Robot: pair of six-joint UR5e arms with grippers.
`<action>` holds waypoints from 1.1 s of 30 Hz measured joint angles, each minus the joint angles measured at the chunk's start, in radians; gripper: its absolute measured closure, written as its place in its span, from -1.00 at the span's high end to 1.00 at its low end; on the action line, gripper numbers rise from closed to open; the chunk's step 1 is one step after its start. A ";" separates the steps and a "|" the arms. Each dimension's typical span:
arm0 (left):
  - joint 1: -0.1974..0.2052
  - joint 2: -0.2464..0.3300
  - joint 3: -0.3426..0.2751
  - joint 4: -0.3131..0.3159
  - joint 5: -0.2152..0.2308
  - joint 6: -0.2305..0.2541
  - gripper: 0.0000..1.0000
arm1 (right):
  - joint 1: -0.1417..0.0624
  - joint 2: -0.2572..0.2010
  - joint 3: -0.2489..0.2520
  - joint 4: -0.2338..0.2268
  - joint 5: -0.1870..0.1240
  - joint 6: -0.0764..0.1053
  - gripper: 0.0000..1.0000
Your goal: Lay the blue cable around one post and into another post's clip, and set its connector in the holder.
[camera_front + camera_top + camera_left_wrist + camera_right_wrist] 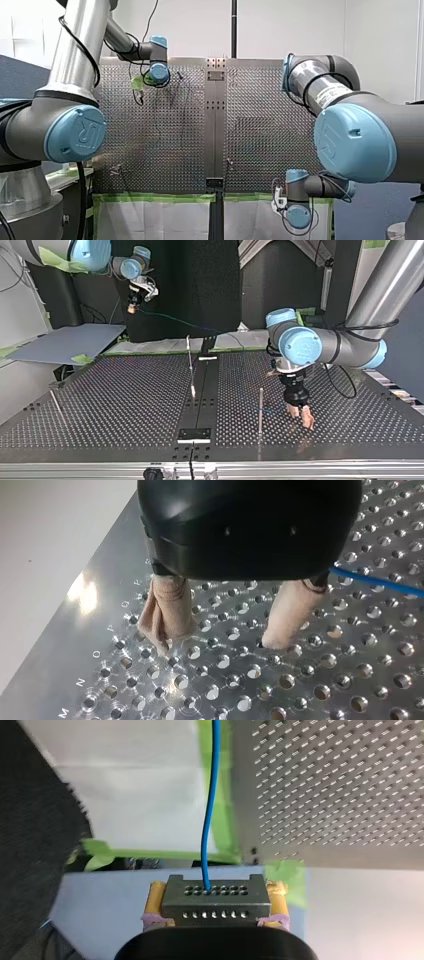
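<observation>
Blue cable (207, 820), thin and round, leaves the grey drilled metal connector (215, 907) that my right gripper (216, 892) pinches between yellow pads (155, 895), beyond the perforated table (340, 795) edge. My left gripper (219, 644): beige wrapped fingers (167, 610) spread, tips down at the table, cable just beside one.

At nine o'clock in the front view, the blue joint cap (76, 134) on my left arm bears the UR logo. At two o'clock, a white label (331, 94) on my right arm is too small to read. In the left wrist view, engraved letters (96, 654) M, N, O, P, Q run along the perforated table's (60, 650) border.
</observation>
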 joint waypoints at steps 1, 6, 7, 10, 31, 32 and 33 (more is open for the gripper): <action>0.000 0.000 0.000 0.000 0.001 0.000 1.00 | 0.000 -0.008 -0.004 0.009 -0.003 -0.001 -1.00; 0.000 0.000 0.000 0.000 0.003 0.002 1.00 | 0.001 -0.059 -0.011 0.044 -0.015 -0.004 -1.00; 0.000 0.000 0.000 0.000 0.003 0.002 1.00 | 0.002 -0.068 -0.012 0.049 -0.017 -0.006 -1.00; 0.000 0.000 0.000 -0.002 0.003 0.002 1.00 | 0.007 -0.099 -0.017 0.065 -0.012 -0.020 -1.00; 0.000 0.000 0.000 -0.001 0.000 0.006 1.00 | 0.043 -0.291 0.015 0.051 0.005 -0.070 -1.00; 0.001 0.000 0.000 0.000 0.000 0.006 1.00 | 0.048 -0.290 0.018 0.049 0.003 -0.075 -1.00; 0.001 0.000 0.000 0.000 0.000 0.006 1.00 | 0.051 -0.287 0.019 0.048 0.002 -0.079 -1.00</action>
